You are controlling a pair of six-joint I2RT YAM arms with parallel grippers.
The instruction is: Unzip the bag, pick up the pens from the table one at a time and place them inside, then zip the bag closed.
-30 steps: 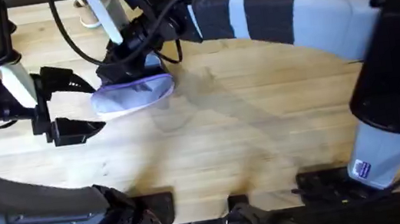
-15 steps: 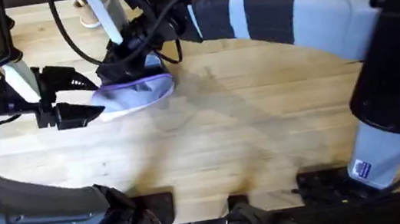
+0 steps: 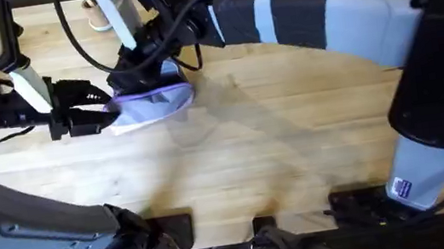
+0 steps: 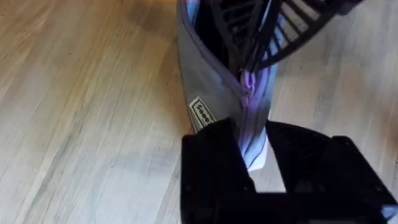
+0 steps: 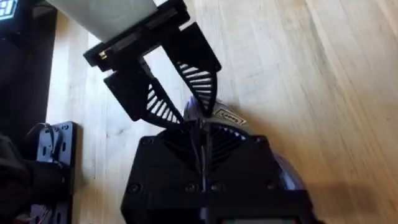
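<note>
Overhead, I see pale plank table point(image 3: 278, 160), bare across the middle and right; the bag point(image 3: 151, 105) lies far left. My left gripper point(image 3: 111, 115) is still closing around its near end, my right gripper point(image 3: 141, 62) pinching the zipper pull. Left wrist: fingers point(image 4: 214, 165) are closing on either side of the pouch end. Right wrist: jaws together at the zipper.

We found the bag point(image 3: 151, 105) partly covered in the overhead view: its far side lay under the right gripper point(image 3: 139, 67), its left end behind the left gripper point(image 3: 104, 112). In the right wrist view that gripper's own body hid most of the bag point(image 5: 219, 117). We could not tell whether the zipper point(image 4: 246, 87) was fully closed.
</note>
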